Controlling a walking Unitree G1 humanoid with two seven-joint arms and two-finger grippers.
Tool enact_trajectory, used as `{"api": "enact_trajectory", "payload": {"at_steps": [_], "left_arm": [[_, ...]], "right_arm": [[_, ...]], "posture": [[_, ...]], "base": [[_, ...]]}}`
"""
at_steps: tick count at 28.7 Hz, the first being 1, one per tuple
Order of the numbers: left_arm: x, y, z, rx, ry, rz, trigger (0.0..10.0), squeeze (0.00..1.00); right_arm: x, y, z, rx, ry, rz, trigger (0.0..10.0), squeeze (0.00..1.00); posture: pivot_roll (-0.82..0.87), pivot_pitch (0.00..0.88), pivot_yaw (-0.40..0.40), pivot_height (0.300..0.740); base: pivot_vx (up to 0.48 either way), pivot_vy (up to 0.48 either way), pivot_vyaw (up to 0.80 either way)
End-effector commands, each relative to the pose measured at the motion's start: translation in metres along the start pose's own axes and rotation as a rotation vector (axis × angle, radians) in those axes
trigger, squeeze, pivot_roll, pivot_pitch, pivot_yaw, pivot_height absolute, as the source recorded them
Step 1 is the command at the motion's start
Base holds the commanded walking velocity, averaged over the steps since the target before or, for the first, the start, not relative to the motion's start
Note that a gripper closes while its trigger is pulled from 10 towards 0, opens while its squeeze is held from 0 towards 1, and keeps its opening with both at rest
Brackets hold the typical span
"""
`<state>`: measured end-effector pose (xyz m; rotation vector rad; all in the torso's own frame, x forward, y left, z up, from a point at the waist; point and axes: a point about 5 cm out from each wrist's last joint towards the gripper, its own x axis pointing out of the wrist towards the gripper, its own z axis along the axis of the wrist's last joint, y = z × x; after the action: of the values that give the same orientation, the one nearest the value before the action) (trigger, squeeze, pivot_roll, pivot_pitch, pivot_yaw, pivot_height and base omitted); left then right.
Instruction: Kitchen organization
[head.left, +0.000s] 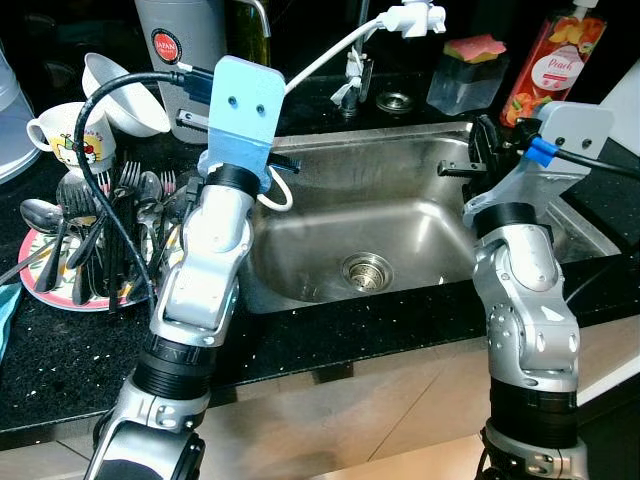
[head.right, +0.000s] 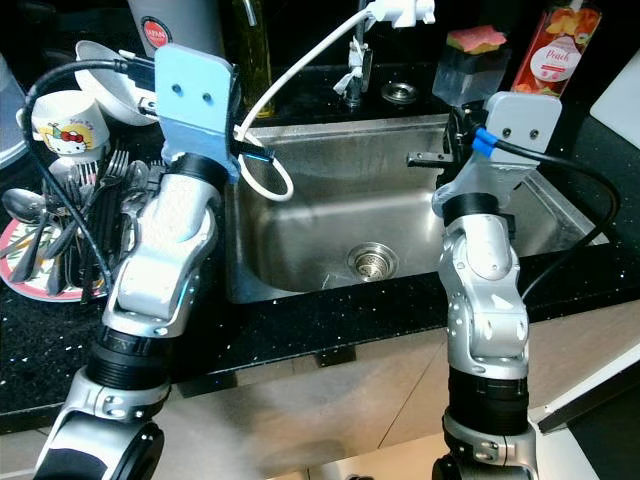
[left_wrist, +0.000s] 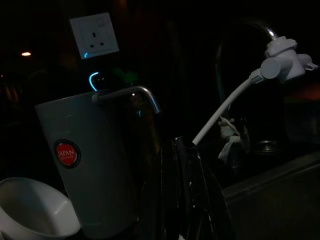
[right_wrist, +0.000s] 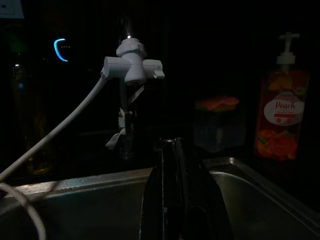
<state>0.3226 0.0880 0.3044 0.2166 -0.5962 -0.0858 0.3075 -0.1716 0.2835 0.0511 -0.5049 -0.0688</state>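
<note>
A steel sink (head.left: 420, 215) is set in a black speckled counter (head.left: 60, 370), and both my arms reach over it. My left gripper (head.left: 283, 160) hovers at the sink's left rim, its fingers (left_wrist: 182, 190) shut with nothing between them. Over the sink's right side, my right gripper (head.left: 478, 150) is also shut and empty, and its fingers (right_wrist: 172, 190) point toward the faucet. To the left lies a pink-rimmed plate (head.left: 60, 298) piled with forks and spoons (head.left: 100, 230). Behind it stand a cartoon mug (head.left: 60, 135) and a white bowl (head.left: 120, 95).
A grey flask with a red label (head.left: 180, 45) stands behind the left arm. The faucet head (head.left: 415, 18) trails a white hose (head.left: 320, 60) into the sink. A sponge in a clear box (head.left: 473, 47) and a peach soap bottle (head.left: 550, 65) stand at the back right.
</note>
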Motion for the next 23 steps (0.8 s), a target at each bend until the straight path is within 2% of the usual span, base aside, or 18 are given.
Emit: {"api": "enact_trajectory", "payload": {"at_steps": [1,23], "left_arm": [[-0.0026,-0.0019,0.0,-0.01,0.006,-0.007,10.0,0.0],[-0.0027,-0.0051,-0.0027,-0.013,0.021,-0.029,10.0,0.0]], "right_arm": [[-0.0001,-0.0025,-0.0033,0.005,0.024,-0.015,10.0,0.0],[0.0,-0.0064,-0.0044,0.007,0.033,-0.04,10.0,0.0]], "posture": [[0.04,0.07,0.002,0.74],[0.04,0.065,0.007,0.74]], "base": [[0.0,0.0,0.8],[0.0,0.0,0.8]]}}
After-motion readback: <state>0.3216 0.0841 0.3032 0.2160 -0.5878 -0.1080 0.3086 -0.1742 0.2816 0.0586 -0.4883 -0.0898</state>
